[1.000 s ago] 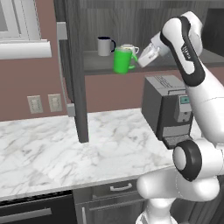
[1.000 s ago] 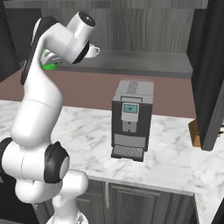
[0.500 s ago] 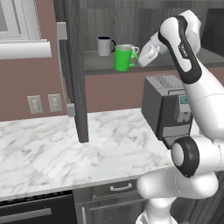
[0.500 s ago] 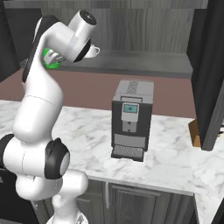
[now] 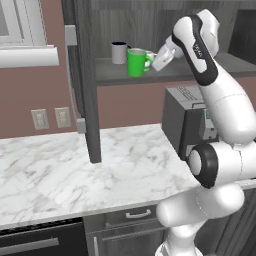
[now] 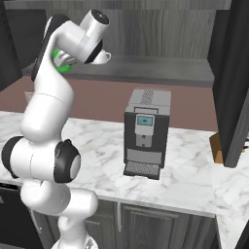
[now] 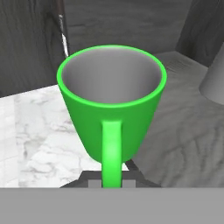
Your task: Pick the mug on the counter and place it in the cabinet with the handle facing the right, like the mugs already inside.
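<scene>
I am holding the plain bright green cylindrical mug (image 5: 136, 62) at the front edge of the grey shelf (image 5: 200, 70) inside the dark grey wood-grain wall cabinet (image 5: 165, 22), just right of the white mug with the dark navy handle (image 5: 119, 52), with a white mug partly hidden behind it. The hand (image 5: 159, 60) is gripping the green loop handle (image 7: 111, 148), its fingers closed on it from the right, so the handle is pointing right like the others. In the hand view the mug is standing upright, rim open, the shelf lying beneath and beyond it. I judge it is hovering at or just above the shelf; whether it is touching I cannot tell. The white marble table (image 5: 75, 170) is lying well below.
</scene>
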Available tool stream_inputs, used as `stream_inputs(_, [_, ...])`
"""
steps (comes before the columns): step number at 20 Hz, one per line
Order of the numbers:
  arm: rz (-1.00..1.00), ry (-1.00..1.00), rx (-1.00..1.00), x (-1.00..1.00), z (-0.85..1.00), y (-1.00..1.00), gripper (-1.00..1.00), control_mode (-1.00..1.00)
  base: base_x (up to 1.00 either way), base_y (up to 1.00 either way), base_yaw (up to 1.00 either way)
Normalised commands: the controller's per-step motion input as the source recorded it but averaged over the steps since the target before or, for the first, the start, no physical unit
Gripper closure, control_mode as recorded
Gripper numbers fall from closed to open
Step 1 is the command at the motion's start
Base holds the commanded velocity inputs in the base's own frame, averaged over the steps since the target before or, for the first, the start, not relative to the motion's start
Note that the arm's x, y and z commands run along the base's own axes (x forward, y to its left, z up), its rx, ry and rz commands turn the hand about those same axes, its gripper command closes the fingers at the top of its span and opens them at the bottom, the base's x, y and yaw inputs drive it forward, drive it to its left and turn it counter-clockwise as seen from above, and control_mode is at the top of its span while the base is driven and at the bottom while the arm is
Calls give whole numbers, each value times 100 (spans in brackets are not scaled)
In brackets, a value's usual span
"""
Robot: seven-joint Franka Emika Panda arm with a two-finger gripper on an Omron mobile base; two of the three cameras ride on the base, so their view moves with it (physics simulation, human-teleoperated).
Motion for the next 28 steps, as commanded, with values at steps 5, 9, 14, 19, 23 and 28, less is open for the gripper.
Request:
stream_inputs(5, [0,3,-1,49,7,-1,100,-100,0,0,0])
stream_inputs(9, [1,1,-3,34,0,0,100,-100,0,0,0])
stream_inputs(14, [2,0,-5,18,-5,0,100,-100,0,0,0])
stream_inputs(19, [4,0,-3,11,-8,0,100,-100,0,0,0])
stream_inputs(23, [3,0,0,5,-20,0,100,-100,0,0,0])
stream_inputs(28, [0,0,0,0,-21,0,100,-100,0,0,0])
